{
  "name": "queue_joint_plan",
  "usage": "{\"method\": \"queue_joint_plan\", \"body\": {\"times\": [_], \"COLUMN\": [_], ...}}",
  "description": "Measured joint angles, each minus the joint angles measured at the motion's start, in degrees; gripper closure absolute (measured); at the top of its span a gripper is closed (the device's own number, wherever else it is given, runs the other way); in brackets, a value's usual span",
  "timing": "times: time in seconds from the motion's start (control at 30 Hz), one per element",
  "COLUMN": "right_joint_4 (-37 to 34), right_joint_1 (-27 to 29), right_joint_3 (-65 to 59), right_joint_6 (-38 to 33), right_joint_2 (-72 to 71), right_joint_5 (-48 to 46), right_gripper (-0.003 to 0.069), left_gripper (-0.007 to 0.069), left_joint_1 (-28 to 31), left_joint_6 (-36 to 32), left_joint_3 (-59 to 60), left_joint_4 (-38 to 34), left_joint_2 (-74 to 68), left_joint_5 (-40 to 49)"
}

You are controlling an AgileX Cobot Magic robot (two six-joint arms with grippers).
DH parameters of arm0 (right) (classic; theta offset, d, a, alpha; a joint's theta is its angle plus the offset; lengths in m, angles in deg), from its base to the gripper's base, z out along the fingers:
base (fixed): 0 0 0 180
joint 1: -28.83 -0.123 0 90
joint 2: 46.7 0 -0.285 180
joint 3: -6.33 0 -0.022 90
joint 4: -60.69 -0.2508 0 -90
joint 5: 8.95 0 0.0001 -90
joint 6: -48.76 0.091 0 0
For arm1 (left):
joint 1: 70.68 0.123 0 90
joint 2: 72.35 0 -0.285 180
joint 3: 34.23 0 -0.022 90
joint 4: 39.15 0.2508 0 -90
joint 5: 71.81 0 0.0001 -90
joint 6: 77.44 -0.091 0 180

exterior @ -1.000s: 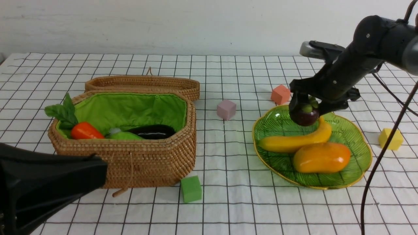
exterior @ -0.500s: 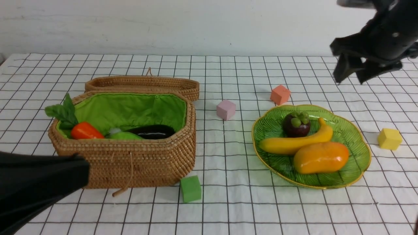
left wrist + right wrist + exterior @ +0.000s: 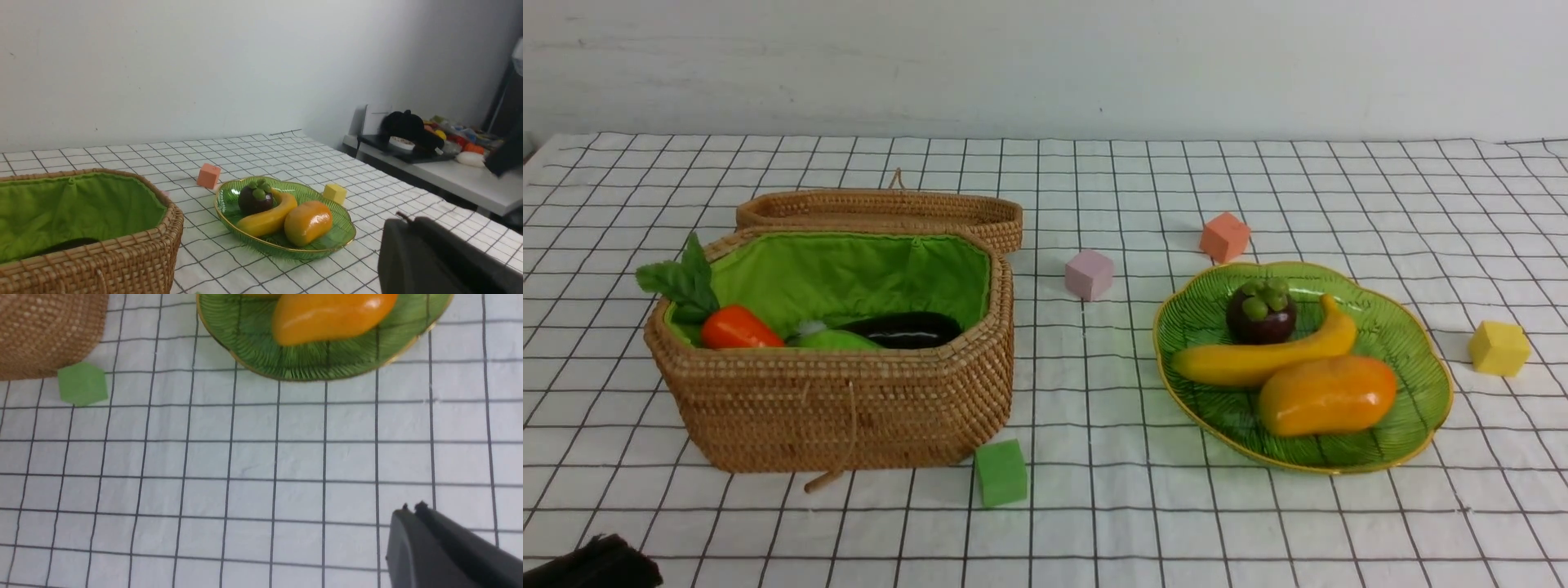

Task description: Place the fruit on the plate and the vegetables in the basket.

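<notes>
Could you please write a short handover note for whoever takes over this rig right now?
Left end effector: shut, empty.
Right end effector: shut, empty, clear of the plate.
Plate holds mangosteen, banana and mango.
Basket, lid open, holds carrot, gourd and eggplant.
Done: all fruit and vegetables sorted.
Left: nothing visible; only coloured cubes remain on the cloth.

Basket (image 3: pixel 849 408) left holding vegetables (image 3: pixel 833 331), plate (image 3: pixel 1413 408) right bearing fruit (image 3: pixel 1290 359), cubes (image 3: pixel 1088 274) around.
</notes>
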Motion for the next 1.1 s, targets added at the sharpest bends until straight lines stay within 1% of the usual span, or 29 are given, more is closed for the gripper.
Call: {"method": "queue_joint_plan", "body": {"times": [0.07, 0.1, 0.17, 0.27, 0.33, 0.37, 0.43, 0.5, 0.6, 0.77, 0.8, 0.9, 1.03, 1.1], "right_joint_4": [0.04, 0.22, 0.23, 0.23, 0.23, 0.23, 0.23, 0.23, 0.23, 1.07, 2.29, 3.03, 3.49, 3.60], "right_joint_1": [0.00, 0.00, 0.00, 0.00, 0.00, 0.00, 0.00, 0.00, 0.00, 0.00, 0.00, 0.13, 1.75, 3.87], "right_joint_3": [-2.85, -6.09, -8.24, -13.36, -14.45, -16.15, -16.90, -18.03, -18.10, -18.10, -18.47, -21.86, -30.44, -39.42], "right_joint_6": [0.30, 0.43, 0.55, 0.74, 0.74, 0.74, 0.74, 0.79, 0.79, 0.79, 0.79, 0.79, 0.79, 0.79], "right_joint_2": [-4.03, -8.04, -10.46, -20.14, -22.79, -27.58, -30.15, -36.67, -41.66, -42.82, -42.82, -42.82, -42.86, -42.86], "right_joint_5": [1.00, 3.70, 6.76, 15.73, 17.22, 18.56, 18.62, 18.42, 17.79, 18.00, 20.21, 26.08, 33.58, 39.55], "right_gripper": [0.0652, 0.0652, 0.0651, 0.0643, 0.0641, 0.0640, 0.0639, 0.0634, 0.0631, 0.0631, 0.0631, 0.0640, 0.0663, 0.0667], "left_gripper": [0.0634, 0.0633, 0.0632, 0.0629, 0.0629, 0.0627, 0.0627, 0.0624, 0.0624, 0.0619, 0.0619, 0.0617, 0.0614, 0.0609], "left_joint_1": [0.00, 0.00, 0.00, 0.00, 0.00, 0.00, 0.00, 0.00, 0.00, 0.00, 0.00, 0.00, 0.00, 0.00], "left_joint_6": [0.06, 0.13, 0.18, 0.18, 0.18, 0.18, 0.18, 0.18, 0.18, 0.18, 0.18, 0.19, 0.19, 0.19], "left_joint_3": [1.14, 2.08, 2.78, 4.13, 4.41, 4.92, 5.04, 5.40, 5.56, 5.57, 5.57, 5.57, 5.57, 5.57], "left_joint_4": [0.00, -0.05, -0.05, -0.05, -0.05, -0.05, -0.05, -0.05, -0.05, -0.05, -0.05, -0.05, -0.05, -0.05], "left_joint_2": [0.04, 0.04, 0.04, 0.04, 0.04, 0.04, 0.04, 0.04, 0.04, 0.04, 0.04, 0.04, 0.04, 0.04], "left_joint_5": [-0.83, -0.94, -0.94, 0.62, 1.09, 2.13, 2.66, 3.17, 4.21, 4.80, 5.23, 5.49, 5.49, 5.49]}}
